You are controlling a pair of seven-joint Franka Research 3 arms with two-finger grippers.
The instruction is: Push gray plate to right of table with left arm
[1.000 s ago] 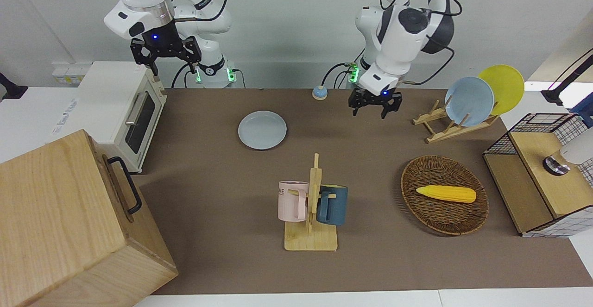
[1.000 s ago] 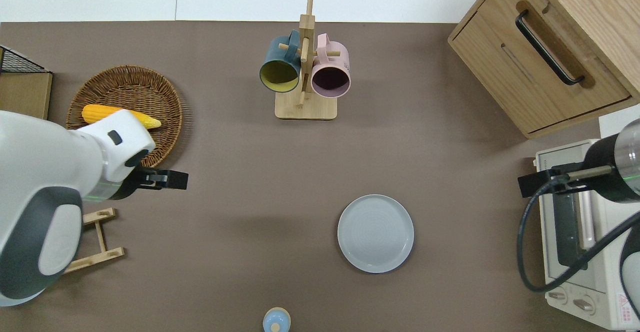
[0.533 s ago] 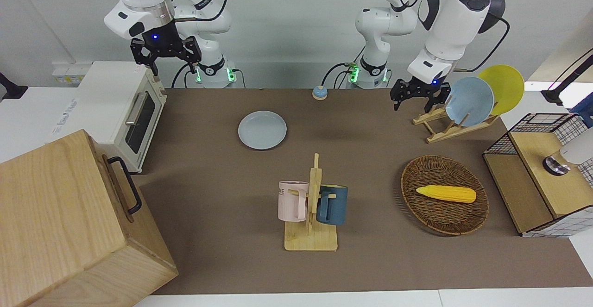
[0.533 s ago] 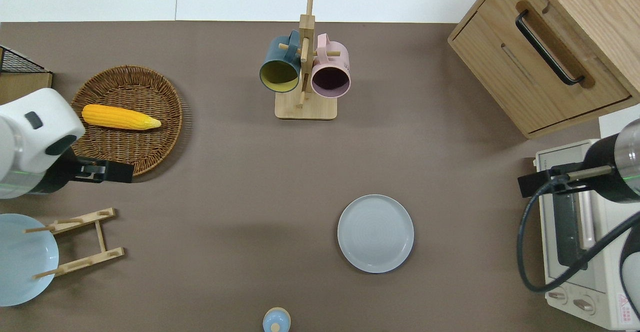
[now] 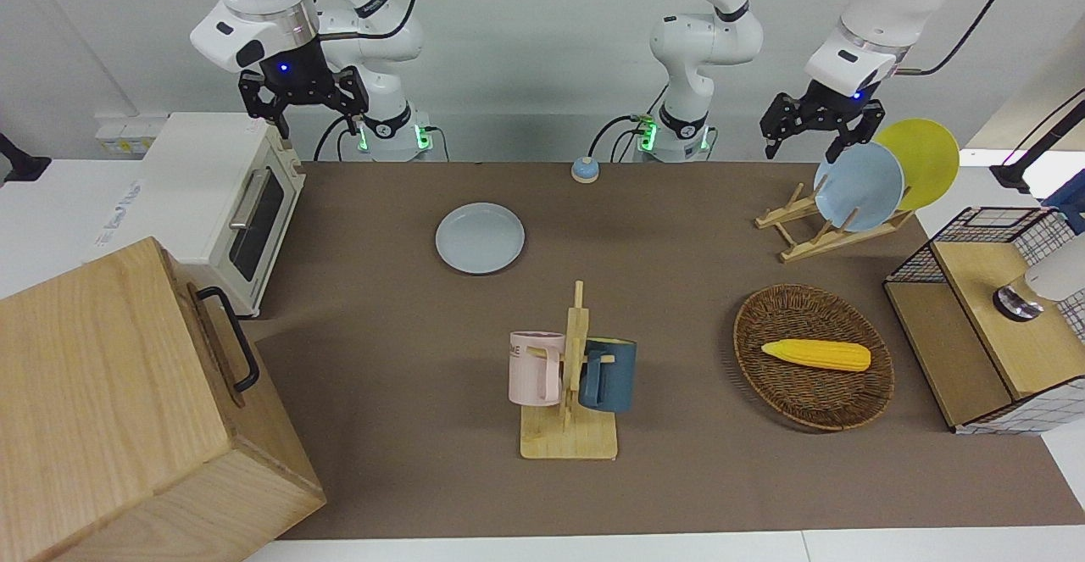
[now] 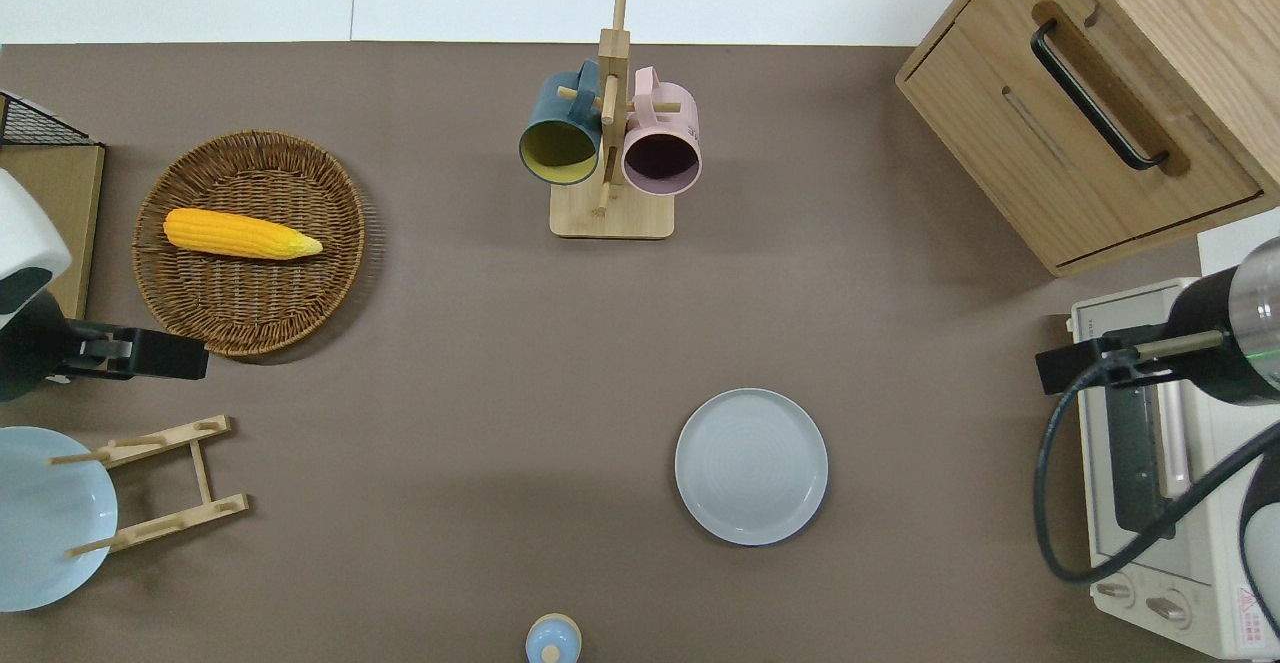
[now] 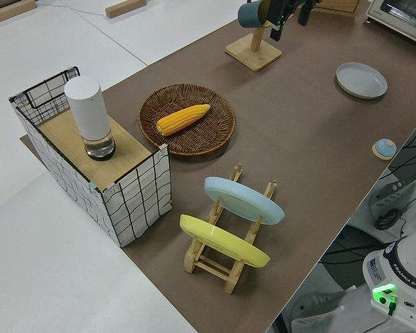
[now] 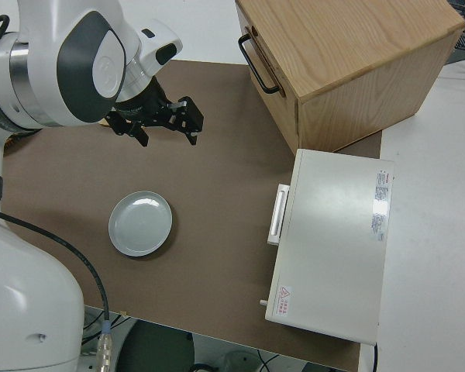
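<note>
The gray plate (image 5: 480,238) lies flat on the brown table (image 5: 407,325), near the robots and toward the right arm's end; it also shows in the overhead view (image 6: 751,466) and the right side view (image 8: 141,223). My left gripper (image 5: 804,148) is open and empty, up in the air. In the overhead view it (image 6: 165,360) is over the table between the wicker basket (image 6: 330,273) and the wooden dish rack (image 6: 190,473), well apart from the gray plate. My right arm is parked, its gripper (image 5: 303,117) open.
A white toaster oven (image 5: 229,197) and a wooden cabinet (image 5: 110,401) stand at the right arm's end. A mug rack (image 5: 570,435) holds a pink and a blue mug. Corn (image 5: 815,354) lies in the basket. The dish rack holds a sky-blue plate (image 5: 859,185) and a yellow plate (image 5: 928,155). A small bell (image 5: 584,169) is nearest the robots.
My left gripper has swung up and away toward the left arm's end of the table, a little further from where it already was, near the basket and the dish rack. The gray plate has not moved.
</note>
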